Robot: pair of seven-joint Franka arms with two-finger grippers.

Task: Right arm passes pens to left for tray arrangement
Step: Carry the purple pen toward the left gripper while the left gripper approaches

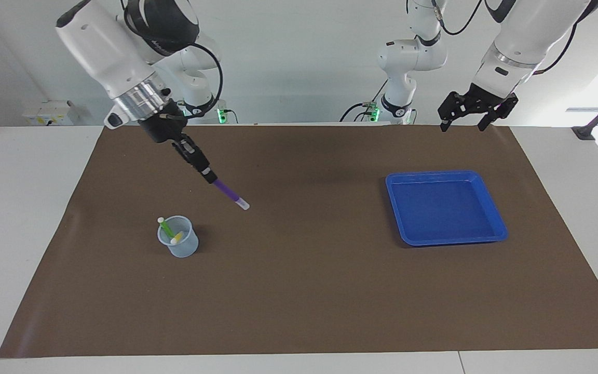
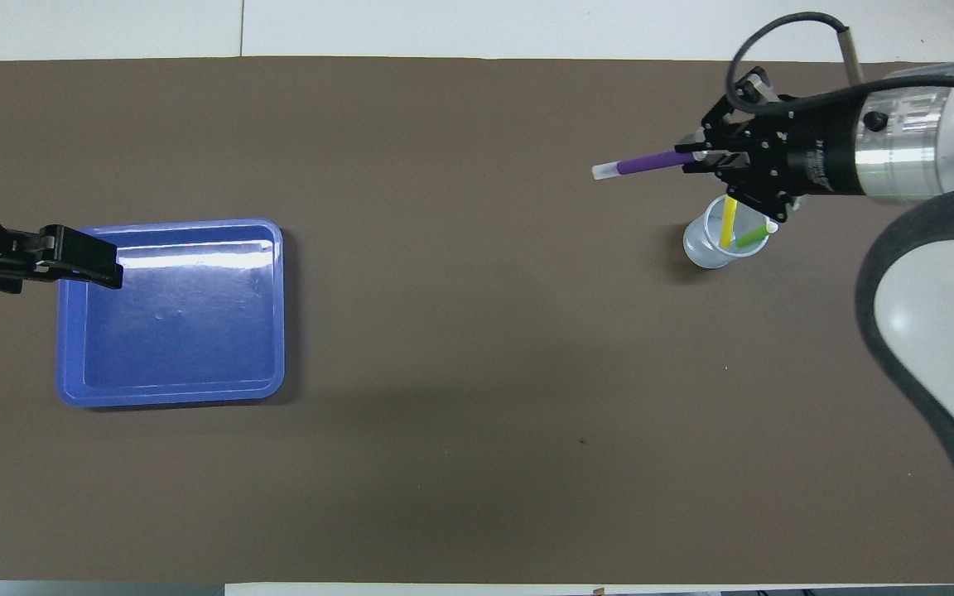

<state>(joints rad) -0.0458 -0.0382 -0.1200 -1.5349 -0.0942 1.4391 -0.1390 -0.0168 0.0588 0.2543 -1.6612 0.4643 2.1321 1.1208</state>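
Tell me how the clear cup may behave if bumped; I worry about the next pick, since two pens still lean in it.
The clear cup looks thin, so probably light and easy to slide on the mat. The green pen and yellow pen lean on its rim, which may tip it. A straight-up pull seems safest.

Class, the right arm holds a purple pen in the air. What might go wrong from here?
1. The right gripper pinches the purple pen by one end only, so it may tilt or slip during the handover.
2. Swinging back low, it might knock the clear cup holding the green pen and yellow pen.
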